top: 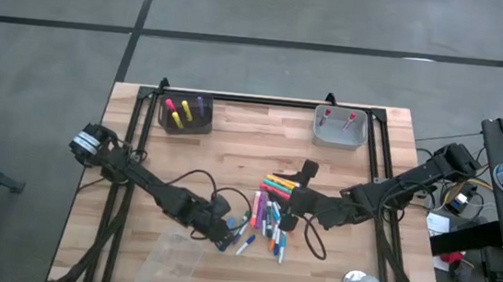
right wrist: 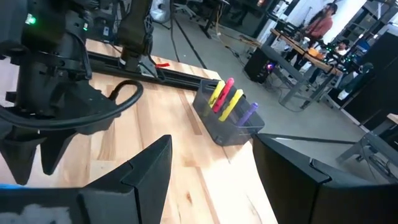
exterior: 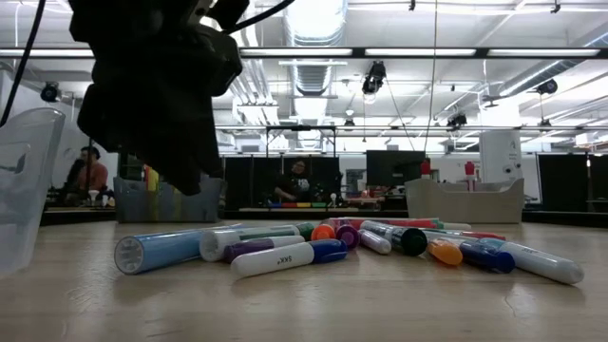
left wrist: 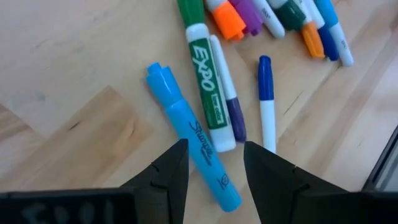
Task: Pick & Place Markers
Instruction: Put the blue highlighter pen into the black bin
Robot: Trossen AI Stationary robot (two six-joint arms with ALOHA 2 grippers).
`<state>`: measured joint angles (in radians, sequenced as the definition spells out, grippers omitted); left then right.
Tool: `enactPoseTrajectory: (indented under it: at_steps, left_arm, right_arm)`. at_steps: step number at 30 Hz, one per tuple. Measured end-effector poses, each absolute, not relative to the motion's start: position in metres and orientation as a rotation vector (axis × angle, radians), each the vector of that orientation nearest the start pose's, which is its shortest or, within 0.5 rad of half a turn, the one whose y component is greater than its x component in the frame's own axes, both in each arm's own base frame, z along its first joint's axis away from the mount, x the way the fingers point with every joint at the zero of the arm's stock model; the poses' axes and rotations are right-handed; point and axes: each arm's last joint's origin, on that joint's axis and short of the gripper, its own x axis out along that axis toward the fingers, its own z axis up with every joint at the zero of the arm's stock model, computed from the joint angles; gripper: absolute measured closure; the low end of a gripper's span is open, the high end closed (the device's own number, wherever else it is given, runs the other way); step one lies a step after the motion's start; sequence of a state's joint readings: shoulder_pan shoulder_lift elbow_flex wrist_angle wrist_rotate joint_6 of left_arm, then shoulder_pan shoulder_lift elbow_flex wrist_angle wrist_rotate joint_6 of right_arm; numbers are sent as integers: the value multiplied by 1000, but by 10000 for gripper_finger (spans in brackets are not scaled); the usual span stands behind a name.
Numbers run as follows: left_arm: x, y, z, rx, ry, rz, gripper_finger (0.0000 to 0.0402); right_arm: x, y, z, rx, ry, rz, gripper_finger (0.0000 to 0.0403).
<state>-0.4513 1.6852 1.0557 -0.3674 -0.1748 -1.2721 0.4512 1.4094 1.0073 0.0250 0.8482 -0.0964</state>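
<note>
Dark bin [top: 185, 119] holding pink, yellow, purple markers [top: 186, 109], left gripper [left wrist: 213, 163] jaws part open, right gripper [right wrist: 211, 165] jaws part open

A light-blue marker [left wrist: 191, 140] is seen beside a white-barrelled one with a green label [left wrist: 206, 93]; blue [left wrist: 265, 68], purple [left wrist: 236, 119] and orange caps [left wrist: 227, 22] are picked out. Pink, yellow and purple markers are shown in the dark bin [top: 185, 114] at the pale wooden table's [top: 232, 153] far edge.
</note>
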Motion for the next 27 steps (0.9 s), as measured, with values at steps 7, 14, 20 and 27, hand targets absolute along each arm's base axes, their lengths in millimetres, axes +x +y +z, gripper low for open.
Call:
enactPoseTrajectory:
  at_steps: [7, 14, 20, 27]
  left_arm:
    - [305, -141, 190, -804, 949, 342, 255]
    - [308, -137, 190, -833, 903, 395, 255]
    - [312, -134, 182, -820, 883, 432, 255]
    - [316, -136, 176, -799, 881, 439, 255]
  right_arm:
    - [287, 117, 291, -249, 318, -282, 184]
    - [287, 117, 291, -202, 306, -289, 184]
    - [287, 117, 291, -166, 305, -293, 184]
    - [287, 117, 290, -165, 312, -294, 184]
